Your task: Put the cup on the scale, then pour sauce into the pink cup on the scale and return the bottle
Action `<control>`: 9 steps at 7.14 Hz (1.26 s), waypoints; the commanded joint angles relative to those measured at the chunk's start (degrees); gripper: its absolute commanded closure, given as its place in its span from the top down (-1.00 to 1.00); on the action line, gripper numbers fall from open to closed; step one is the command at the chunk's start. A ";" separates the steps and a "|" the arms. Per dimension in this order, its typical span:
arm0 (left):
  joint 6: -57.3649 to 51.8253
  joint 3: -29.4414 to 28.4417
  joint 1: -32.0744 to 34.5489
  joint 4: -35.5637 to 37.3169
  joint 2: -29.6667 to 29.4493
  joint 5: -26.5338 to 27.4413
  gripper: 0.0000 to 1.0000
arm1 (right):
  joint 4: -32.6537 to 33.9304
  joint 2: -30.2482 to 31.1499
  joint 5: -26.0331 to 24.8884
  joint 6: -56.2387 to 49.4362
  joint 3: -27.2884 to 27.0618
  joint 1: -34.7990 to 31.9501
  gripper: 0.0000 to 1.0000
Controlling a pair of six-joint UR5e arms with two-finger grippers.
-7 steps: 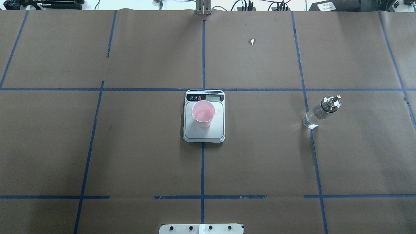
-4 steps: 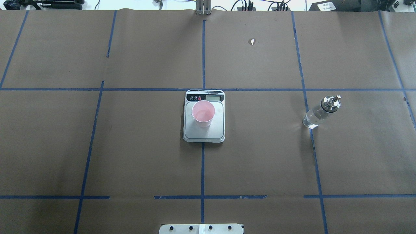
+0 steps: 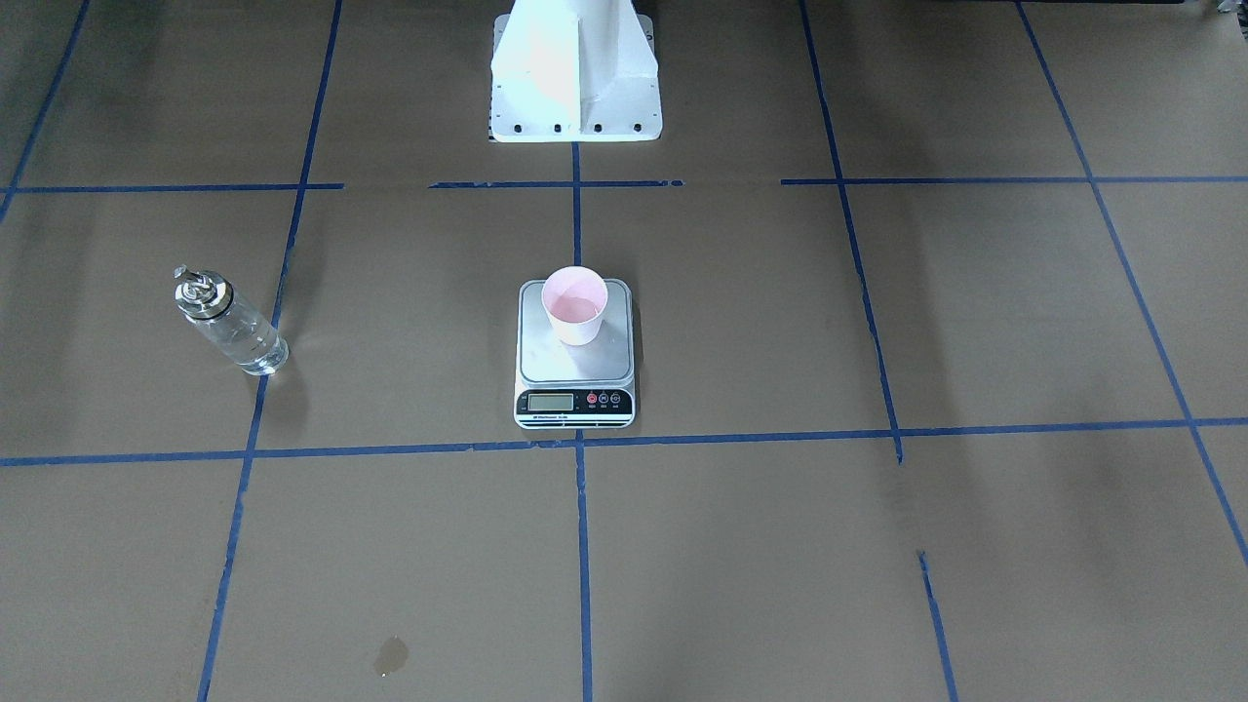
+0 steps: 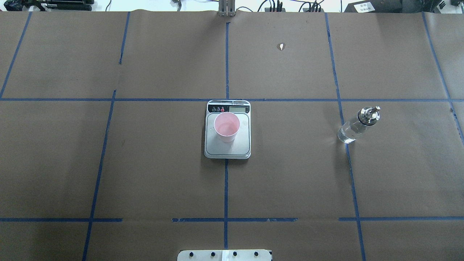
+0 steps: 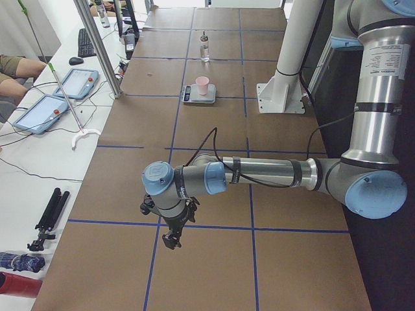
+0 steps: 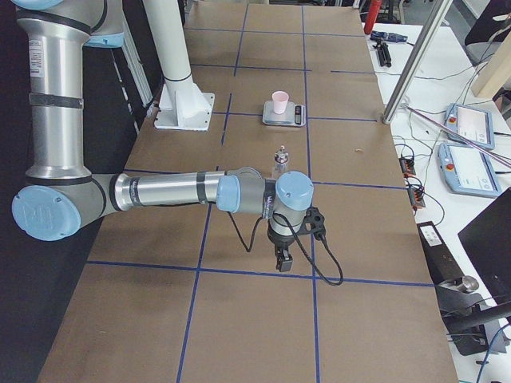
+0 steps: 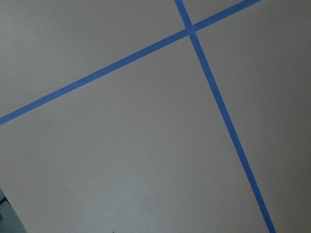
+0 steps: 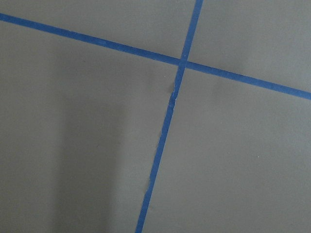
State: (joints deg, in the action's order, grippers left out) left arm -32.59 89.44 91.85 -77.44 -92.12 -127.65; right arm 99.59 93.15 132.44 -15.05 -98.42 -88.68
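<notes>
Cup [image 4: 226, 127] stands upright near the middle of the scale [image 4: 227, 149] platform, pink inside, with a little clear sauce [image 3: 573, 312] showing at its bottom. Scale sits at the table [image 4: 145, 163] centre on a blue tape line [image 4: 226, 188], its display strip turned away from the robot base [image 3: 575, 68]. Bottle [image 4: 353, 127] stands upright well apart from the scale on the robot's right, base on another tape line, metal pourer cap on top, clear liquid inside, nothing touching it. Both arms are far from all 3 items. Left gripper [image 5: 172, 240] hangs low over the table at its left end, pointing down near a tape crossing; it shows only in the side view, so spread or pressed together cannot be told. Right gripper [image 6: 283, 259] hangs the same way at the right end, just beside a tape line, jaw state also impossible to tell. Both wrist views show only brown paper and crossing blue tape. 2 tablets [image 5: 78, 83] lie on the side bench.
</notes>
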 commanded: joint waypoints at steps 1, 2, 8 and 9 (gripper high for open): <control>0.07 -0.23 0.00 -0.08 0.01 -0.05 1.00 | -0.01 0.46 0.19 4.20 0.24 0.00 1.00; 0.07 0.03 0.08 -0.08 0.10 -0.05 1.00 | -0.10 0.20 0.19 7.37 0.42 0.00 1.00; 0.16 0.13 0.00 -0.17 -0.17 0.03 1.00 | -7.90 0.10 3.53 7.75 4.01 -0.44 1.00; 0.16 0.13 0.00 -0.17 -0.17 0.03 1.00 | -9.49 0.11 3.53 8.80 4.20 -0.79 1.00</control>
State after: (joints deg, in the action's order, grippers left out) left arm -32.43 89.56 91.89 -77.61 -92.25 -127.62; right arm 92.49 93.18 135.92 -7.11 -95.01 -89.07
